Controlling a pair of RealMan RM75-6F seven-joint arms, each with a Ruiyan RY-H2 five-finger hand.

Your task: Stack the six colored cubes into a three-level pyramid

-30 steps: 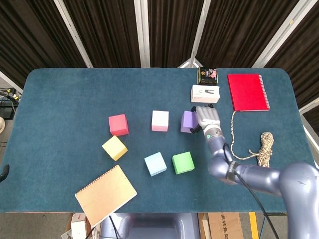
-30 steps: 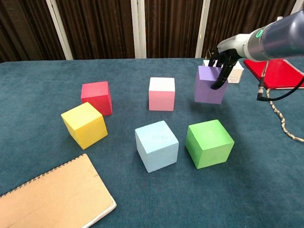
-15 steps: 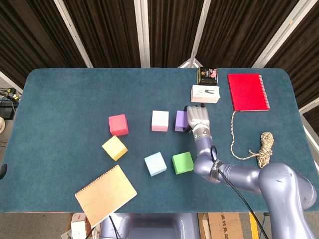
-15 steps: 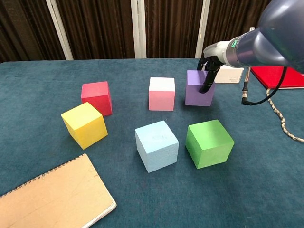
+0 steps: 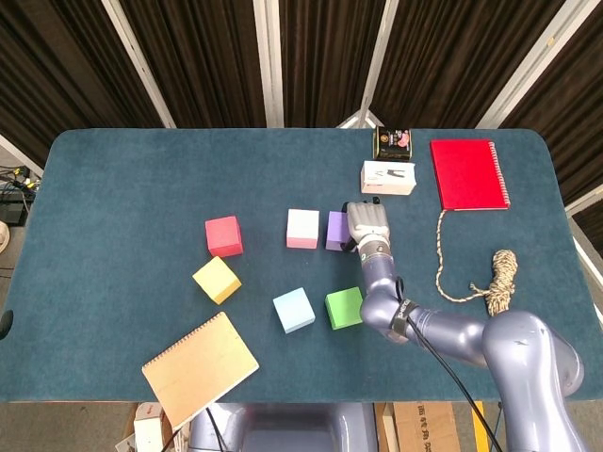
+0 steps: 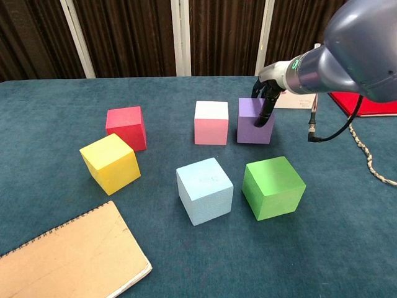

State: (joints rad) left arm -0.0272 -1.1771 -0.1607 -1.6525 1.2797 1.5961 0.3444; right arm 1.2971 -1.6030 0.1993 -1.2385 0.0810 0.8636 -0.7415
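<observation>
**Purple cube arriving beside pink cube; base row forming**

The purple cube [image 6: 254, 120] is now sitting on the counter [image 5: 141, 179] just right of the pink cube [image 6: 211, 122], a narrow gap between them. A second ago it was hanging clear of the surface further right; it has since been carried left and lowered. The right robot hand [image 6: 267, 99] is still clamped on it, thumb on the near face and fingers on the far face. The left robot hand is just appearing at the left edge of the head view.

In my judgement this is building the bottom row: pink and purple are lining up, and the red cube [image 6: 126, 127], well apart at far left, looks the likely third member. The yellow cube [image 6: 110, 162], light blue cube [image 6: 204, 189] and green cube [image 6: 273, 187] are waiting nearer the robot, all loose and unstacked. Sliding the purple cube left against the pink cube is the step pending.

The counter is wearing a dark teal cloth. A tan notebook [image 5: 200, 367] is lying at near left; a red notebook [image 5: 468, 173], a white box [image 5: 387, 176], a dark tin [image 5: 393, 142] and a coiled rope [image 5: 500, 276] are occupying the far right. Dark curtains with pale struts are standing behind.
</observation>
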